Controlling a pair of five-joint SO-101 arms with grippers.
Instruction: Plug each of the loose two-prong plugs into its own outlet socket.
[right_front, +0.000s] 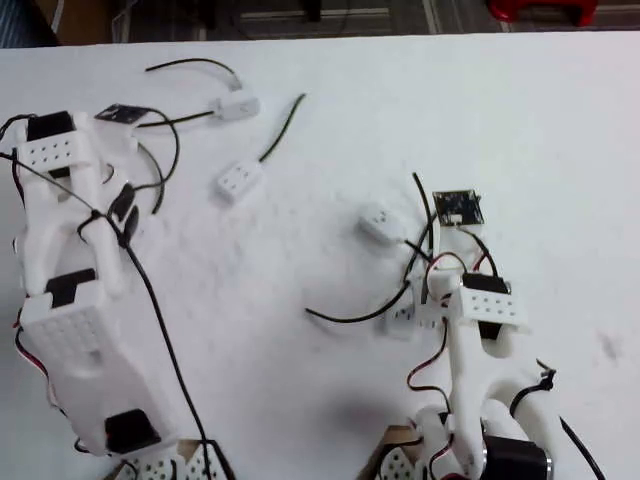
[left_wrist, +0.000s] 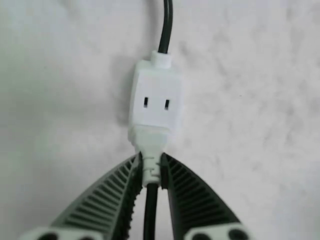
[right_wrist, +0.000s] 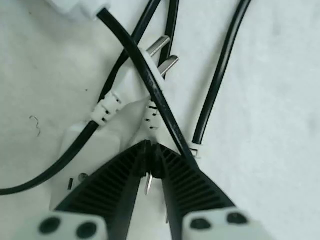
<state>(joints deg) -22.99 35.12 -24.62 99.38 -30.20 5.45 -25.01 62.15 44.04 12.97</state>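
White two-prong plug (left_wrist: 148, 139), left arm: butted against the near end of a white rectangular outlet socket block (left_wrist: 155, 100), just ahead of the fingertips. Prongs hidden.
Left gripper (left_wrist: 151, 167): clenched on the plug's ribbed white strain relief. One dark ridged finger (left_wrist: 120, 190) sits on either side, and the plug's black cable runs back between them. The block's two slots face the camera. Its own black cable (left_wrist: 165, 25) leaves the far end, straight away from the gripper.

Right gripper (right_wrist: 150, 150): tips pressed together. A thin metal sliver shows in the slit behind the tips; cannot tell whether it is clamped.
Second white plug (right_wrist: 132, 97): just ahead of the tips, unplugged, with two bare metal prongs (right_wrist: 156, 46) pointing away from the gripper. A black crossing cable (right_wrist: 149, 85) lies diagonally over it.
White socket body (right_wrist: 85, 147): beside that plug, partly under one finger.
All rest on a white table (right_front: 560, 120).
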